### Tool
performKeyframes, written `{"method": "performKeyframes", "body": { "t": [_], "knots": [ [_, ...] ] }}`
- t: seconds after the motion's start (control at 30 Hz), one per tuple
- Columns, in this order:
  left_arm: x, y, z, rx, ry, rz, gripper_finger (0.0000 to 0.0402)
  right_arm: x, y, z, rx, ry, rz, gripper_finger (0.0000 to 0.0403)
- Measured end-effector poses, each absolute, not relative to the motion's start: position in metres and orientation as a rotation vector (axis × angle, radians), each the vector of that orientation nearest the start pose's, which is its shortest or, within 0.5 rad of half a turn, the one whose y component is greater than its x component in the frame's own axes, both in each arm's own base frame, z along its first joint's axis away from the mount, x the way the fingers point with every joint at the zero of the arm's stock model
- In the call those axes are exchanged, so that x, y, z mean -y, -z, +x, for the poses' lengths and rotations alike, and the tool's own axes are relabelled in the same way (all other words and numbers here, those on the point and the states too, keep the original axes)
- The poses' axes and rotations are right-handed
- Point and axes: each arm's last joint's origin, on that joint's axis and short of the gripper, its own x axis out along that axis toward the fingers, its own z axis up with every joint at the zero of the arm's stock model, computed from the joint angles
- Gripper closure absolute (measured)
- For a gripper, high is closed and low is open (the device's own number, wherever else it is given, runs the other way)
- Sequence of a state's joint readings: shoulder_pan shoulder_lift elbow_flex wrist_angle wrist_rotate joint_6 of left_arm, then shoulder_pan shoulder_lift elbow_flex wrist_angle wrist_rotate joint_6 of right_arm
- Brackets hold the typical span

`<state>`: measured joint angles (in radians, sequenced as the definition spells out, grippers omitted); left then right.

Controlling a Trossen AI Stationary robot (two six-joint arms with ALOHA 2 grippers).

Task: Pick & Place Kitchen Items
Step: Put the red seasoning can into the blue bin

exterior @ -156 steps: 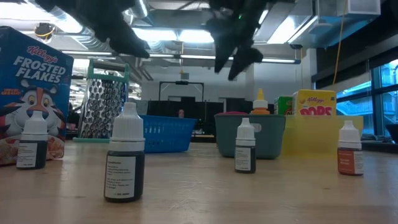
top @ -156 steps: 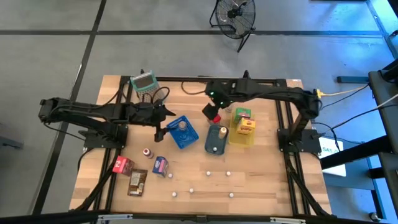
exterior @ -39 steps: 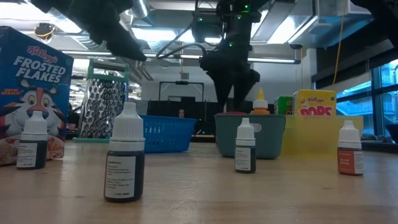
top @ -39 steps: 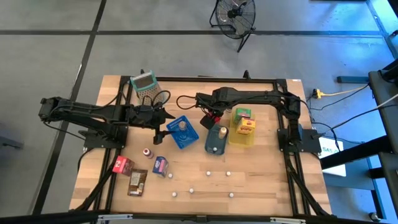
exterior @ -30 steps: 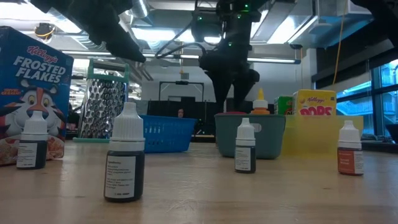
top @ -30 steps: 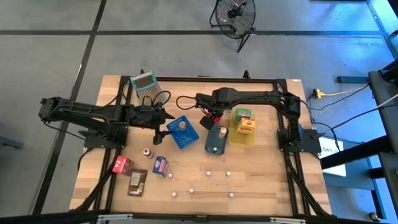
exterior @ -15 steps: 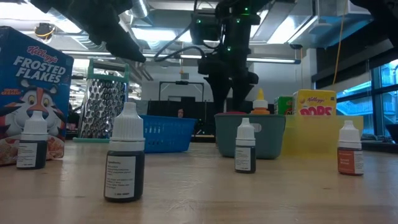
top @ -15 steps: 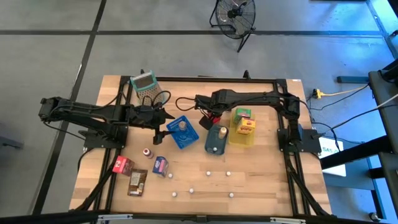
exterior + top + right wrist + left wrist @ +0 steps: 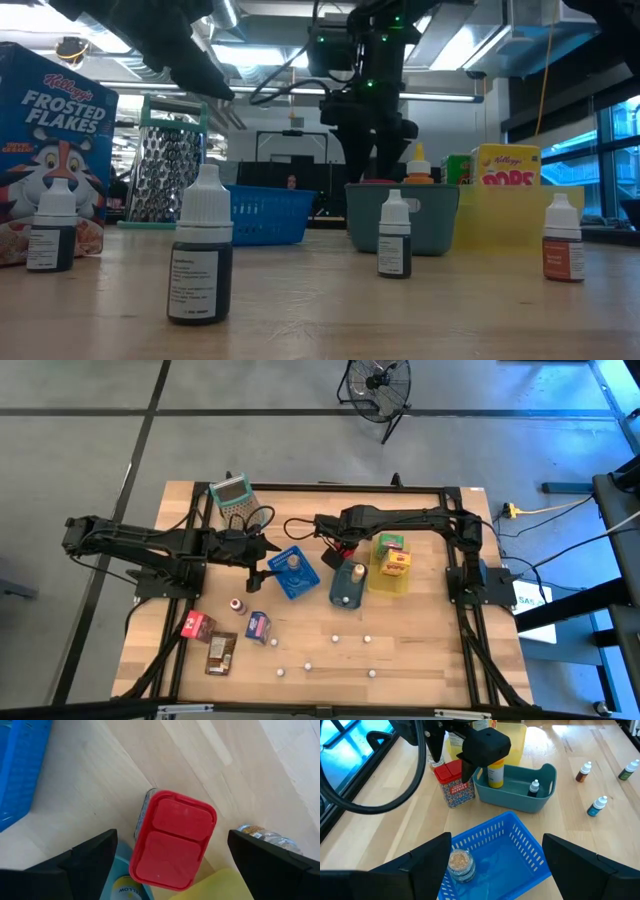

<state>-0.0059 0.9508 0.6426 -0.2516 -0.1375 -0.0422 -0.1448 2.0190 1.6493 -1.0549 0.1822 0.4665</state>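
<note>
A red-lidded tin stands upright on the wood just behind the teal tray. My right gripper points down over the tin, open, with one finger on either side of the lid and a wide gap to each. My left gripper hangs open above the blue basket's left side, holding nothing. A jar of brown granules lies in the basket. The teal tray holds a yellow bottle and a small dropper bottle.
The yellow tray with boxes sits right of the teal tray. A grater stands at the far left. Small boxes and dropper bottles lie scattered over the table's near half. A Frosted Flakes box stands near left.
</note>
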Motion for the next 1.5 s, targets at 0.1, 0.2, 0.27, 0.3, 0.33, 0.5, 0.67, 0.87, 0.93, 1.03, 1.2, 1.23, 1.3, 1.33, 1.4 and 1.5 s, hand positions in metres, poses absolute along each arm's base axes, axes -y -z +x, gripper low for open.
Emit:
{"method": "performKeyframes", "body": {
  "t": [0.1, 0.2, 0.27, 0.3, 0.33, 0.5, 0.67, 0.87, 0.93, 1.03, 1.2, 1.23, 1.3, 1.33, 1.4, 1.5],
  "knots": [
    [-0.003, -0.250, 0.200, -0.556, -0.140, -0.001, 0.0093, 0.063, -0.214, 0.394, -1.334, 0.606, 0.367, 0.0020],
    [-0.003, -0.250, 0.200, -0.556, -0.140, -0.001, 0.0093, 0.063, -0.214, 0.394, -1.334, 0.606, 0.369, 0.0020],
    [-0.003, -0.250, 0.200, -0.556, -0.139, -0.001, 0.0093, 0.062, -0.214, 0.394, -1.334, 0.605, 0.368, 0.0020],
    [-0.003, -0.250, 0.200, -0.556, -0.139, -0.001, 0.0093, 0.062, -0.214, 0.394, -1.334, 0.605, 0.368, 0.0020],
    [-0.003, -0.250, 0.200, -0.556, -0.140, -0.001, 0.0093, 0.062, -0.214, 0.394, -1.333, 0.605, 0.368, 0.0020],
    [-0.001, -0.250, 0.200, -0.560, -0.133, 0.001, 0.0093, 0.063, -0.207, 0.396, -1.344, 0.607, 0.367, 0.0020],
    [0.003, -0.250, 0.200, -0.560, -0.110, 0.008, 0.0093, 0.063, -0.200, 0.400, -1.348, 0.607, 0.366, 0.0020],
    [0.006, -0.250, 0.200, -0.559, -0.098, 0.013, 0.0093, 0.064, -0.194, 0.401, -1.363, 0.611, 0.364, 0.0031],
    [0.006, -0.250, 0.200, -0.559, -0.099, 0.014, 0.0093, 0.064, -0.194, 0.401, -1.366, 0.612, 0.363, 0.0040],
    [0.006, -0.250, 0.200, -0.559, -0.099, 0.015, 0.0093, 0.064, -0.194, 0.401, -1.360, 0.620, 0.363, 0.0056],
    [0.006, -0.250, 0.200, -0.559, -0.100, 0.015, 0.0093, 0.064, -0.194, 0.401, -1.357, 0.624, 0.363, 0.0087],
    [0.006, -0.250, 0.200, -0.560, -0.100, 0.015, 0.0093, 0.064, -0.194, 0.401, -1.355, 0.623, 0.363, 0.0094],
    [0.006, -0.249, 0.200, -0.562, -0.100, 0.015, 0.0093, 0.064, -0.194, 0.401, -1.355, 0.623, 0.363, 0.0109],
    [0.006, -0.250, 0.200, -0.562, -0.100, 0.015, 0.0093, 0.064, -0.194, 0.401, -1.355, 0.623, 0.363, 0.0117],
    [0.006, -0.249, 0.200, -0.562, -0.100, 0.014, 0.0093, 0.064, -0.194, 0.401, -1.354, 0.623, 0.363, 0.0133],
    [0.006, -0.249, 0.200, -0.563, -0.100, 0.015, 0.0093, 0.064, -0.194, 0.401, -1.355, 0.623, 0.363, 0.0158]
  ]
}}
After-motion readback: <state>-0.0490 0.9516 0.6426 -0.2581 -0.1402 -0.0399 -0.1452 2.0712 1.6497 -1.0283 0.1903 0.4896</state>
